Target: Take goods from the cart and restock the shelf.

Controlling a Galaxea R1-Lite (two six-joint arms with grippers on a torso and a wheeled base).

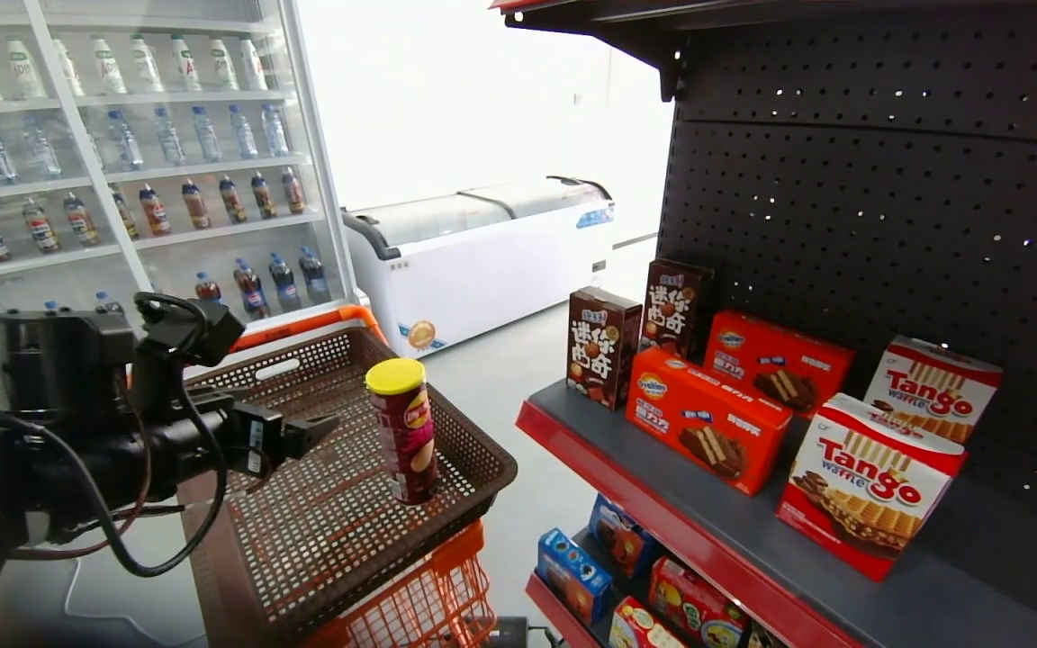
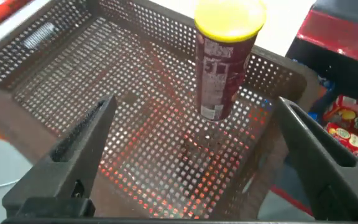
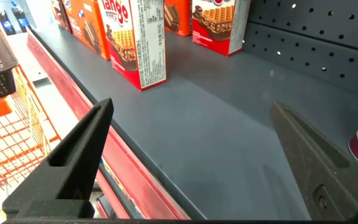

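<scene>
A tall dark red chip can (image 1: 406, 441) with a yellow lid is standing straight up in the brown basket (image 1: 485, 470) on the orange cart (image 1: 419, 605), beside the shelf (image 1: 933, 594).

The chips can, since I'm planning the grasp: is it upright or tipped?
Upright: the chips can stands on its base in the brown basket, yellow lid on top. The open left claw is not touching it.

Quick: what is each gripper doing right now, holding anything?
Left gripper: open, holding nothing; the can stands in front of it.
Right gripper: open, empty, above the shelf.
</scene>
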